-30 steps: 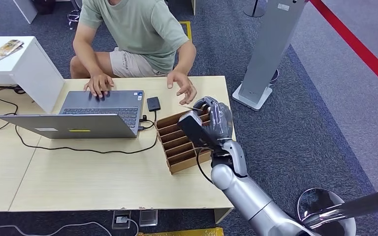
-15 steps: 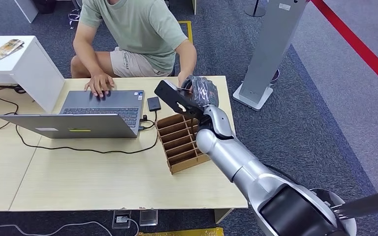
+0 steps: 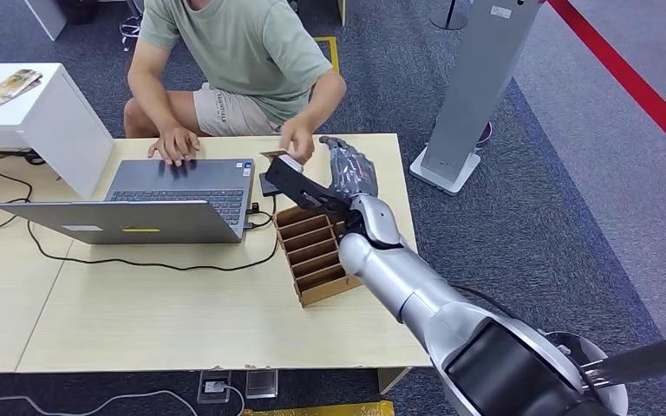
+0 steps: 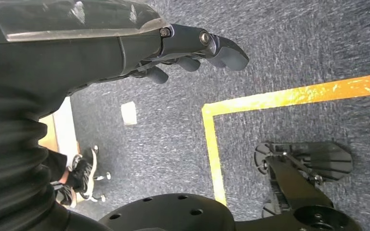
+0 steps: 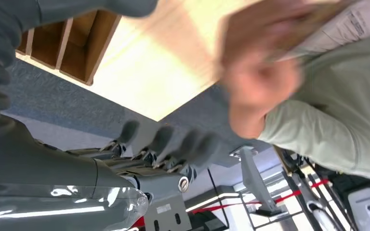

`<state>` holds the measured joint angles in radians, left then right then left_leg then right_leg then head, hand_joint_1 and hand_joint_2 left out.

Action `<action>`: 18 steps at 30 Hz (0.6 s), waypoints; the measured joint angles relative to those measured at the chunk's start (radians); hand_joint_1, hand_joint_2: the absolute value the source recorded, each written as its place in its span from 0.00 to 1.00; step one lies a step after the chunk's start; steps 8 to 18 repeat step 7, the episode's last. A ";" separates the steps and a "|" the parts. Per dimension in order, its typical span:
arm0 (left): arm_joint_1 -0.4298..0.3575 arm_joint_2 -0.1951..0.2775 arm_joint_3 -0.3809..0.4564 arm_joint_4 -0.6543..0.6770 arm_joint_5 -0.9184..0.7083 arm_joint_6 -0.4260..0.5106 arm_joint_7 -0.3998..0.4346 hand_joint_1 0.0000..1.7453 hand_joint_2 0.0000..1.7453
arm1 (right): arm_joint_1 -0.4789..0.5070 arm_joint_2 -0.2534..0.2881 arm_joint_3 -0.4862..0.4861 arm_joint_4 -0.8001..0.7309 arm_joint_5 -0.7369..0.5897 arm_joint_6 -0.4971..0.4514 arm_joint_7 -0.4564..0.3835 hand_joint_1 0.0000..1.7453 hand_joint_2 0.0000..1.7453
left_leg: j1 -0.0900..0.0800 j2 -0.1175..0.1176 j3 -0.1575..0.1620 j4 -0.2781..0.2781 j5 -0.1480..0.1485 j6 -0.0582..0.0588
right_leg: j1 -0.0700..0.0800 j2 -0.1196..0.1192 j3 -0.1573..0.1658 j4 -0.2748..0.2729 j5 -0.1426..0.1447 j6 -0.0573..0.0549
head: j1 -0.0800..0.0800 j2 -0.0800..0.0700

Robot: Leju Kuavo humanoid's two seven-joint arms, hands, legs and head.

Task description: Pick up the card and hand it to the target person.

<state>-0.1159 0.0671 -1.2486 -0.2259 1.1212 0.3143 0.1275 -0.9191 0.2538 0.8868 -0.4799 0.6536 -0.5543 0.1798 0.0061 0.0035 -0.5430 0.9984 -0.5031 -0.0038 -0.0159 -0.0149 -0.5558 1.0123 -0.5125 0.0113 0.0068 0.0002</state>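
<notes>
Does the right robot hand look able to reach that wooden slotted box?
Probably yes: the right robot hand hangs open just past the wooden box, holding nothing, and nothing lies between them; the person's hand is farther off.

No legible text anywhere (small print on the person's shorts too blurred to read)

floor: grey carpet | red line | wooden desk | white cabinet
</notes>
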 joint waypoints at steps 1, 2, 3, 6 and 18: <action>0.000 0.000 0.000 0.000 0.001 0.000 0.001 0.00 1.00 | 0.000 -0.002 -0.004 0.000 -0.021 -0.026 -0.022 0.00 1.00 | 0.000 0.000 0.000 0.000 0.000 0.000 | 0.000 0.000 0.000 0.000 0.000 0.000 | 0.000 0.000; 0.000 0.000 0.000 0.000 0.002 0.000 0.003 0.00 1.00 | -0.001 -0.005 -0.009 -0.004 -0.043 -0.054 -0.047 0.00 1.00 | 0.000 0.000 0.000 0.000 0.000 0.000 | 0.000 0.000 0.000 0.000 0.000 0.000 | 0.000 0.000; 0.001 0.000 0.000 0.000 0.003 0.000 0.005 0.00 1.00 | -0.001 -0.009 -0.016 -0.012 -0.062 -0.078 -0.068 0.00 1.00 | 0.000 0.000 0.000 0.000 0.000 0.000 | 0.000 0.000 0.000 0.000 0.000 0.000 | 0.000 0.000; 0.002 0.000 0.000 0.000 0.005 0.001 0.009 0.00 1.00 | -0.001 -0.025 -0.038 -0.047 -0.098 -0.107 -0.100 0.00 1.00 | 0.000 0.000 0.000 0.000 0.000 0.000 | 0.000 0.000 0.000 0.000 0.000 0.000 | 0.000 0.000; 0.002 0.000 0.000 0.000 0.005 0.001 0.009 0.00 1.00 | -0.001 -0.027 -0.041 -0.053 -0.102 -0.108 -0.102 0.00 1.00 | 0.000 0.000 0.000 0.000 0.000 0.000 | 0.000 0.000 0.000 0.000 0.000 0.000 | 0.000 0.000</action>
